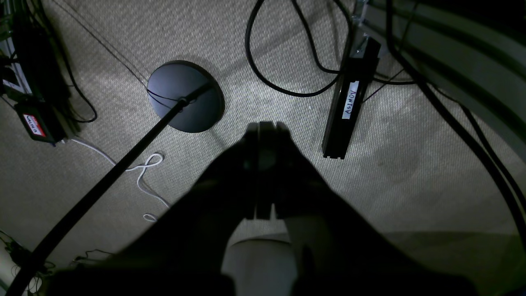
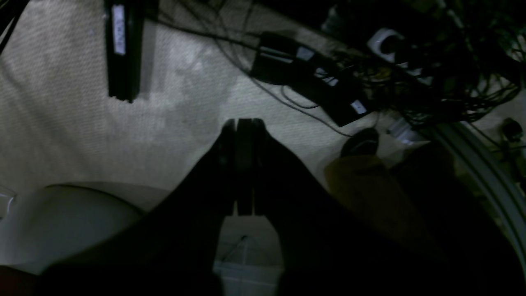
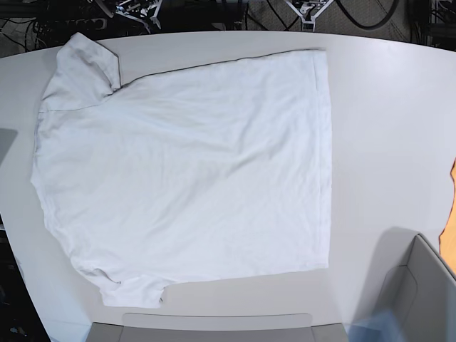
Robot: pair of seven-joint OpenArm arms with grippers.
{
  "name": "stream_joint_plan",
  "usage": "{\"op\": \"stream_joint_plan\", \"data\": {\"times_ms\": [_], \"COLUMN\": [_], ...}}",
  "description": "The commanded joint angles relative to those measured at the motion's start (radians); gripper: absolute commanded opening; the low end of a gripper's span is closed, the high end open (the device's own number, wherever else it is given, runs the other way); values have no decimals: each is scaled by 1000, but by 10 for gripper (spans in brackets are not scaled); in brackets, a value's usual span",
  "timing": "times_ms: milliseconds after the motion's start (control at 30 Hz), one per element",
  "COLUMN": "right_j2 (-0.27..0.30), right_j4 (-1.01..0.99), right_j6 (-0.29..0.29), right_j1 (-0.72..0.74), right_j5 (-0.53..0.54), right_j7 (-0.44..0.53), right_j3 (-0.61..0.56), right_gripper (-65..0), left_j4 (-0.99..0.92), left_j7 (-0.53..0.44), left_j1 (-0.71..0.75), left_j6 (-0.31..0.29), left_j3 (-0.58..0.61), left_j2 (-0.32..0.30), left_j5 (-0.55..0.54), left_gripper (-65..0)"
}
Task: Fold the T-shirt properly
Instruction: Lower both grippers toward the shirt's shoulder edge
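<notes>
One soft white T-shirt [image 3: 185, 171] lies flat, unfolded on smooth tabletop [image 3: 385, 142]; left gripper [image 1: 266, 127], right gripper [image 2: 242, 123] closed, empty, over woven carpet [image 1: 411, 164].

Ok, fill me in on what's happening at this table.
Nothing is being handled. The T-shirt lies spread flat and unfolded on the white table. Neither arm is over it: the left gripper and right gripper are both shut, empty, and pointed at the carpeted floor among cables.
</notes>
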Motion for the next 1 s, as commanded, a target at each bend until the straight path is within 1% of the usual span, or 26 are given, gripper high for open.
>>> {"op": "stream_joint_plan", "data": {"times_ms": [0,100,233,433,567,633,833,900,967], "right_j2": [10,10,8,7,8,8,18,22,42], "right_j4": [2,2,33,252,288,288,291,315,377], "right_j6": [-1,-1,-1,-1,-1,-1,-1,-1,-1], "right_j1": [6,9,-20,-152,-203,-219,-272,-293,-333], "right_j5": [1,1,1,1,1,1,1,1,1], "right_j7": [4,4,7,6,0,-2,-2,-2,-2], "right_j3": [3,3,4,4,4,4,0,1,-3], "right_gripper": [-650,-650,-650,-650,-650,-650,-650,-650,-650], "left_j4": [18,70,83,83,92,143,360,403,451], "left_j7": [-38,-144,-255,-267,-267,-267,-267,-267,-267], "left_j1": [7,60,92,99,135,151,281,307,332], "left_j6": [14,14,14,14,14,14,13,13,13], "left_j3": [2,1,-4,-6,-7,-7,2,2,-6], "left_j2": [-2,-3,-3,-3,-3,-2,0,-3,-3], "left_j5": [-5,-5,-6,-8,-9,-9,-9,-9,-9], "left_gripper": [-649,-649,-649,-649,-649,-649,-648,-649,-649]}}
